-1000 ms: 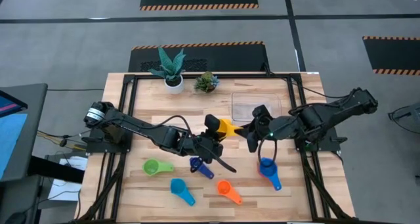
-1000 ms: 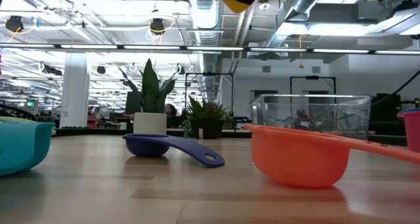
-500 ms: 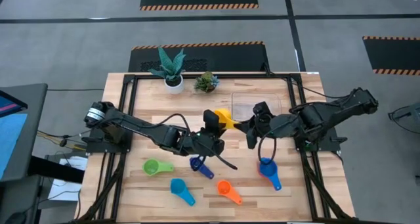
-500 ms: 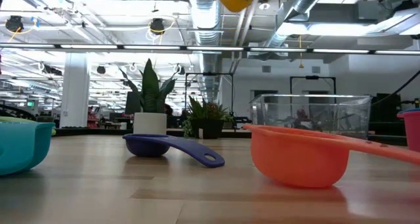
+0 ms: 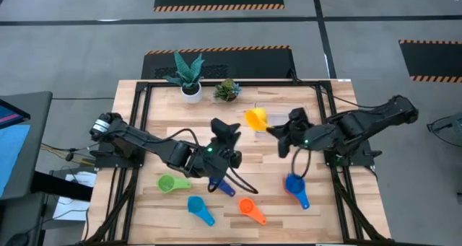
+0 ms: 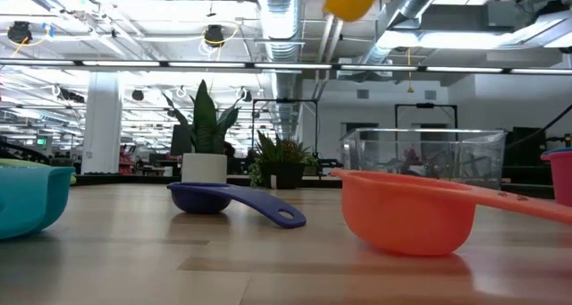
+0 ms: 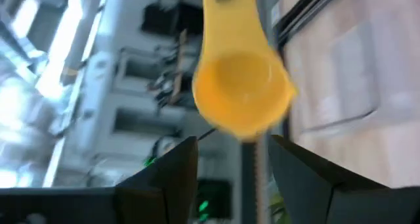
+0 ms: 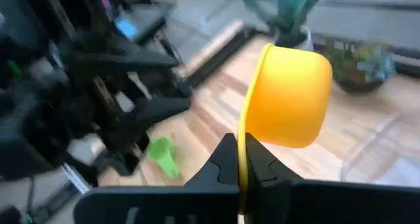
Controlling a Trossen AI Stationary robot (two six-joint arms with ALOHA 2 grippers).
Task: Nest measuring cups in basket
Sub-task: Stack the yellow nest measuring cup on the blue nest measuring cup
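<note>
High view: yellow round plastic measuring cup (image 5: 256,119) aloft at the near-left corner of the clear low-walled plastic basket (image 5: 283,113), handle pinched in the right gripper (image 5: 278,130), bowl pointing away from that arm. Left gripper (image 5: 220,125) just beside, about half open, holding nothing. Right arm nearer the basket by far.

Low view: yellow cup high above the wooden table (image 6: 268,260); basket standing 1 step rightward and lower, so probably a short carry and a descent.

Left wrist view: 2 dark fingers (image 7: 164,178) parted, cup beyond, apart from them.

Right wrist view: fingers clenched on the thin handle edge.
</note>
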